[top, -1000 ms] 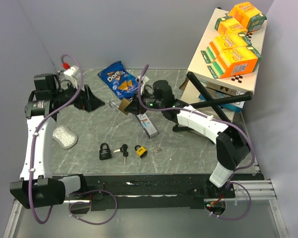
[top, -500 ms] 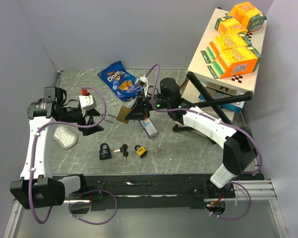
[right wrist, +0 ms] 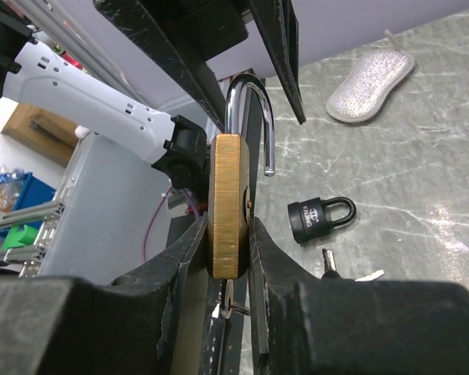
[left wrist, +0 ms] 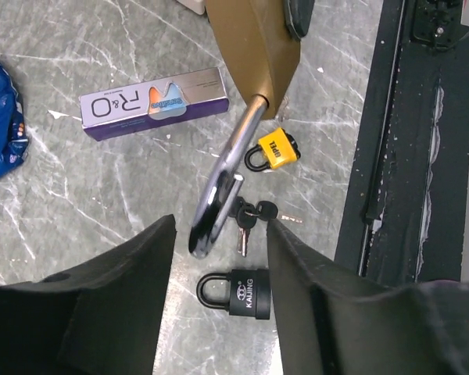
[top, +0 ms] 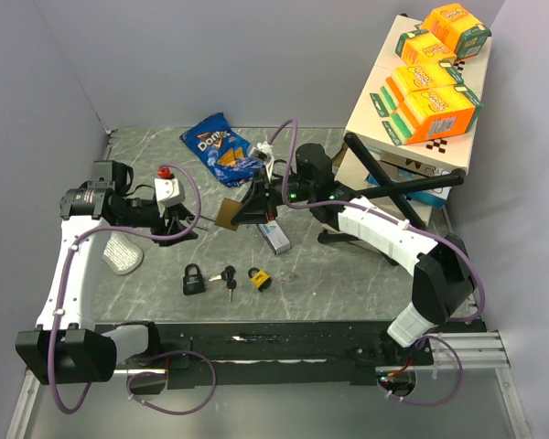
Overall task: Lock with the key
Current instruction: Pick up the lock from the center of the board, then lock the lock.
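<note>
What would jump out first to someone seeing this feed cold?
The brass padlock, with its shackle open, is clamped in the right gripper above the middle of the table. The left gripper hangs with its jaws apart on either side of that shackle. On the table beneath lie a black padlock, a bunch of keys and a small yellow padlock.

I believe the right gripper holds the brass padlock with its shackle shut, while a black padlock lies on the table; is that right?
Not quite: the shackle is open, one leg free of the body, as the right wrist view shows. The right gripper does hold the brass padlock, and the black padlock lies on the table.
</note>
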You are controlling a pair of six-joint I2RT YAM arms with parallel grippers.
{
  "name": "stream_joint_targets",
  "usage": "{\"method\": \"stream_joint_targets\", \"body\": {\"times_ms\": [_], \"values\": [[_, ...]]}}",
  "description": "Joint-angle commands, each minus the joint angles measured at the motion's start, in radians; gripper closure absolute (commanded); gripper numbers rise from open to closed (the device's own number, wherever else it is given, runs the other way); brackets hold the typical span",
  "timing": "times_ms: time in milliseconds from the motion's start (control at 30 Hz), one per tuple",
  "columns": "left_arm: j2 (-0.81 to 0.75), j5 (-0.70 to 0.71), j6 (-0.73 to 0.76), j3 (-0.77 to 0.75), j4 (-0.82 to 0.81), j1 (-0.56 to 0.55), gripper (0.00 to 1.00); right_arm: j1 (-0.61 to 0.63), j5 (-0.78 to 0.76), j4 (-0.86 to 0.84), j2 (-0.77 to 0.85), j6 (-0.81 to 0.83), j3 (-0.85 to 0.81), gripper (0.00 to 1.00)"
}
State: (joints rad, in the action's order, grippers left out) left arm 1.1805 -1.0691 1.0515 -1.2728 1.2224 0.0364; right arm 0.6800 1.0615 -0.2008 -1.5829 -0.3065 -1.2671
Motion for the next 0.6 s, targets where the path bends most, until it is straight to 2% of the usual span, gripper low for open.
{"method": "stream_joint_targets", "body": {"times_ms": [0, 200, 300, 367, 400, 433, 467, 500, 533, 567], "values": [[-0.018, -0.051, -0.008, 0.003, -0.041, -0.006, 0.48, 0.01, 0.045, -0.095, 0.077, 0.02, -0.011, 1.0], [-0.009, -0.06, -0.034, -0.007, -0.055, -0.009, 0.59, 0.012, 0.046, -0.069, 0.064, 0.04, -0.021, 1.0], [-0.012, -0.063, -0.033, -0.007, -0.057, -0.013, 0.68, 0.012, 0.049, -0.071, 0.064, 0.04, -0.02, 1.0], [-0.016, -0.063, -0.034, -0.005, -0.061, -0.016, 0.81, 0.012, 0.054, -0.072, 0.063, 0.038, -0.017, 1.0], [-0.018, -0.063, -0.045, -0.002, -0.064, -0.013, 0.93, 0.012, 0.052, -0.072, 0.063, 0.035, -0.015, 1.0], [-0.021, -0.065, -0.056, -0.003, -0.075, -0.015, 0.99, 0.012, 0.052, -0.071, 0.06, 0.032, -0.017, 1.0], [-0.022, -0.069, -0.068, -0.005, -0.08, -0.015, 0.99, 0.01, 0.051, -0.063, 0.058, 0.03, -0.02, 0.96], [-0.025, -0.075, -0.09, -0.005, -0.084, -0.015, 0.99, 0.01, 0.046, -0.042, 0.051, 0.03, -0.029, 0.81], [-0.027, -0.08, -0.1, -0.007, -0.084, -0.015, 0.99, 0.009, 0.035, -0.029, 0.049, 0.035, -0.032, 0.4], [-0.03, -0.095, -0.114, -0.007, -0.092, -0.015, 0.99, 0.007, 0.023, -0.01, 0.052, 0.044, -0.037, 0.24]]}}
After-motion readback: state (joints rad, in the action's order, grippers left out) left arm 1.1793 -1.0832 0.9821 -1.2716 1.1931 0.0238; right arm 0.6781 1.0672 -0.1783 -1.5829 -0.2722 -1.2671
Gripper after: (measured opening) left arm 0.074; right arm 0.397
